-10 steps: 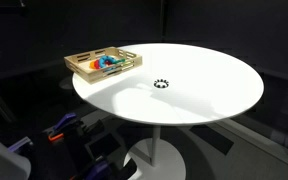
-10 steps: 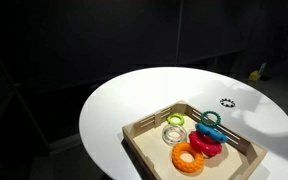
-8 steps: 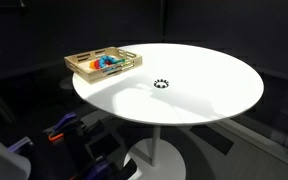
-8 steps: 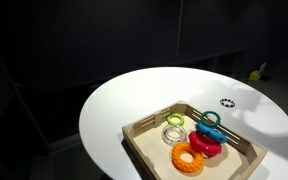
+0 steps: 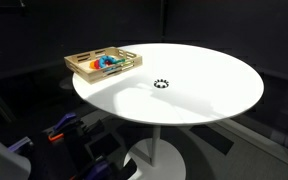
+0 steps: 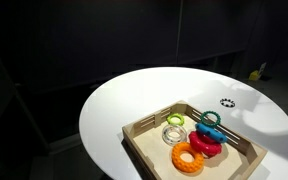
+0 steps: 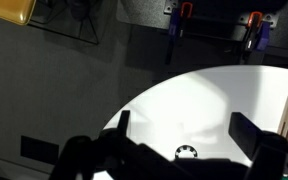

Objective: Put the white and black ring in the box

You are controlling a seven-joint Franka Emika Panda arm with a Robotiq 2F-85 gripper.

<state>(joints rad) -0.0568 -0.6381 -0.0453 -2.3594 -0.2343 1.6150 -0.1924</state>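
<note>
The white and black ring (image 5: 161, 84) lies flat near the middle of the round white table (image 5: 214, 90); it also shows in an exterior view (image 6: 226, 102) and at the bottom of the wrist view (image 7: 187, 153). The box (image 5: 81, 66), a light-wood tray with blue, orange and red rings, stands at the table's edge; it also shows in an exterior view (image 6: 144, 128). My gripper (image 7: 184, 128) is open and empty, high above the table, with the ring between its two fingers in the wrist view. Only a small part of the arm shows in one exterior view.
The table stands on a white pedestal (image 5: 159, 150) in a dark room. Clamps and equipment (image 5: 59, 130) sit on the edge of a dark stand beside it. In the tray lie an orange ring (image 6: 188, 158), a red ring (image 6: 205, 143), a teal ring (image 6: 211, 126) and a clear ring (image 6: 174, 131).
</note>
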